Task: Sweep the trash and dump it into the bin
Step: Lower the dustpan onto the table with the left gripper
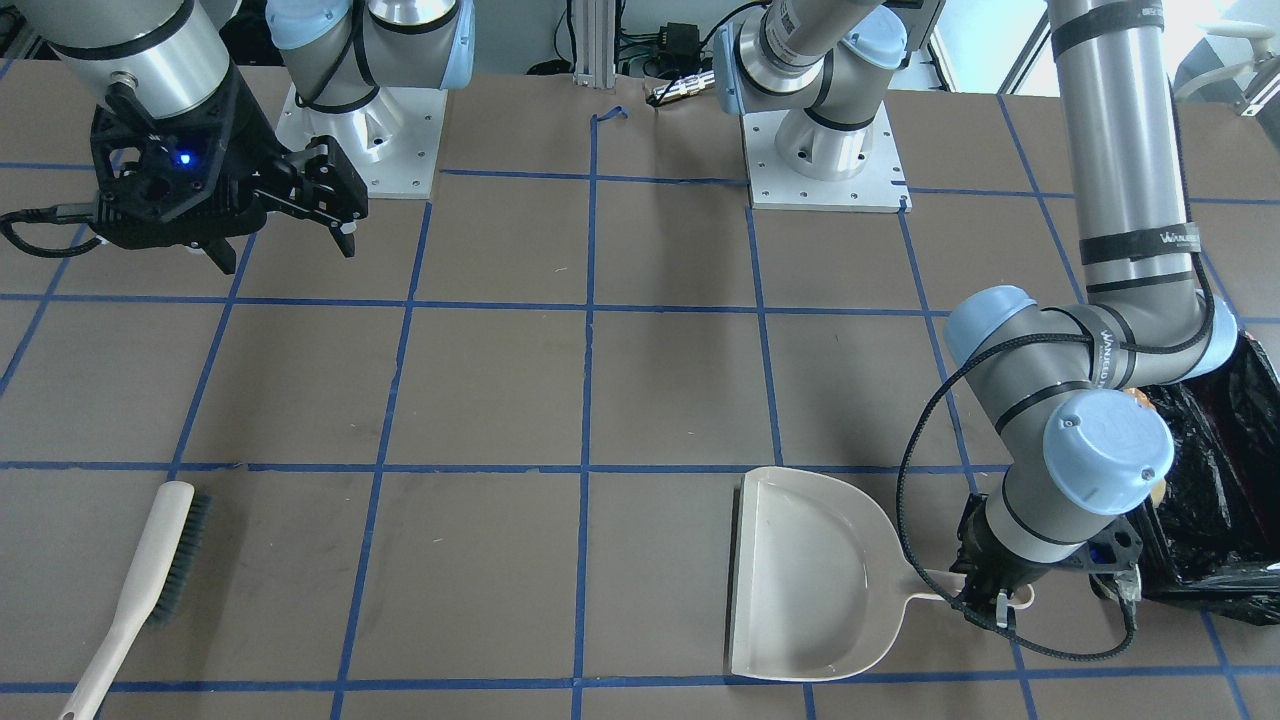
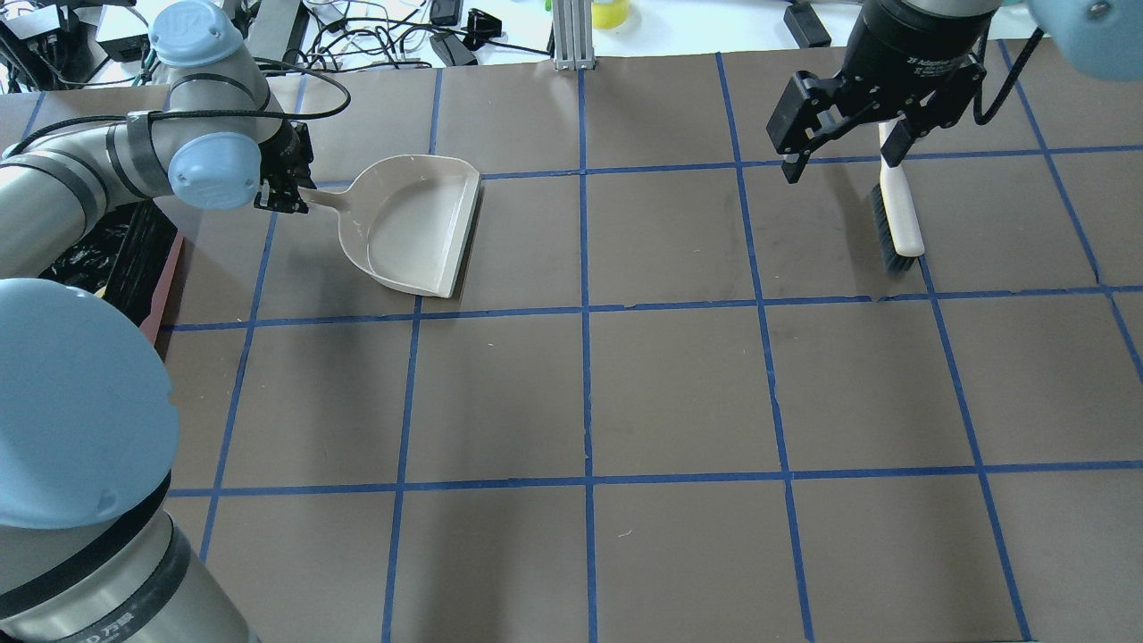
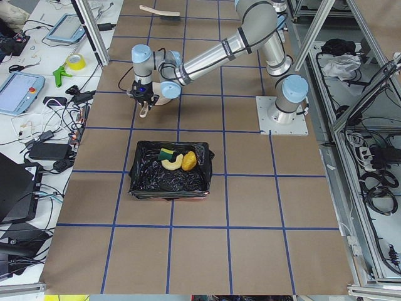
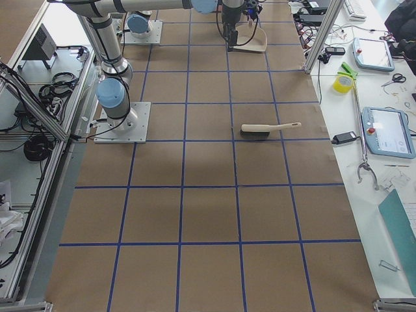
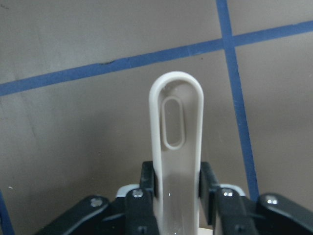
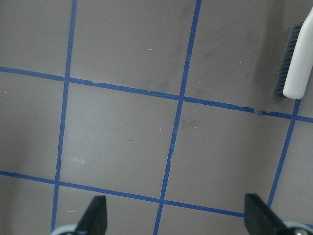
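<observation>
The pink bin (image 3: pixel 169 195) lined with a black bag holds all three pieces of trash: the yellow-green sponge (image 3: pixel 166 153), the tan croissant (image 3: pixel 172 165) and the golden-brown lump (image 3: pixel 189 161). The bin also shows at the right edge of the front view (image 1: pixel 1225 480). My left gripper (image 5: pixel 177 178) is opening around the handle of the beige dustpan (image 2: pixel 411 223), which lies flat and empty on the table beside the bin. My right gripper (image 2: pixel 841 165) is open and empty, raised above the table near the brush (image 2: pixel 897 214).
The brush (image 1: pixel 150 575) lies flat on the table, bristles on their side, apart from the right gripper (image 1: pixel 285 245). The brown table is marked with a blue tape grid (image 2: pixel 585 308). Cables and devices line the far edge (image 2: pixel 402 36).
</observation>
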Tool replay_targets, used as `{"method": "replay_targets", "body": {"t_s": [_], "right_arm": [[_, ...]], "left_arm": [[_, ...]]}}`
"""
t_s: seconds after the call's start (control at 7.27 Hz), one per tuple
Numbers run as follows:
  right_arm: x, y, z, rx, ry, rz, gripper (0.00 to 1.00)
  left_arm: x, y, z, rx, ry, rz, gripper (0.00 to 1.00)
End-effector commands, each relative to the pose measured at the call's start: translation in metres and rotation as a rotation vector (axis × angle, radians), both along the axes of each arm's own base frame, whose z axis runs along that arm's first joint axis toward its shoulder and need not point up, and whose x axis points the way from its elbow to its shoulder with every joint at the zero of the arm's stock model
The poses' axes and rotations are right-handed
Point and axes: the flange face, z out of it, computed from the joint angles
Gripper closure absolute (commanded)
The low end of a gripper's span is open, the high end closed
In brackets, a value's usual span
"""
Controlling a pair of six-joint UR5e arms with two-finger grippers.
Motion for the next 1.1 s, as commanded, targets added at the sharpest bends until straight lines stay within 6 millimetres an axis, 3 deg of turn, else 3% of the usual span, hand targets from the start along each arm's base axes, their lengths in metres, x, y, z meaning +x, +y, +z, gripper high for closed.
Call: {"method": "replay_targets", "body": {"t_s": [0.0,0.14,0.41,0.69,0.83,0.96], "right_arm": [[-0.001,-0.001,-0.001,0.002,0.0,0.0,0.0],[-0.001,-0.001,-0.001,0.002,0.0,0.0,0.0],[-0.011,-0.003,-0.001,0.002,0.0,-0.02,0.0],[-0.018,-0.006,-0.003,0.006,-0.007,-0.034,0.0],[-0.018,-0.006,-0.005,0.009,-0.005,-0.034,0.0],[-0.019,-0.006,-0.011,0.011,-0.005,-0.035,0.0]], "left_arm": [[0.004,0.002,0.009,-0.007,-0.049,0.024,0.3],[0.003,0.002,0.017,-0.031,-0.05,0.04,0.3],[-0.033,0.014,0.058,-0.054,-0.07,-0.022,0.29],[-0.035,0.024,0.083,0.028,-0.074,-0.385,0.0],[-0.038,0.038,0.094,0.068,-0.054,-0.422,0.0],[-0.043,0.046,0.121,0.065,-0.06,-0.536,0.0]]}}
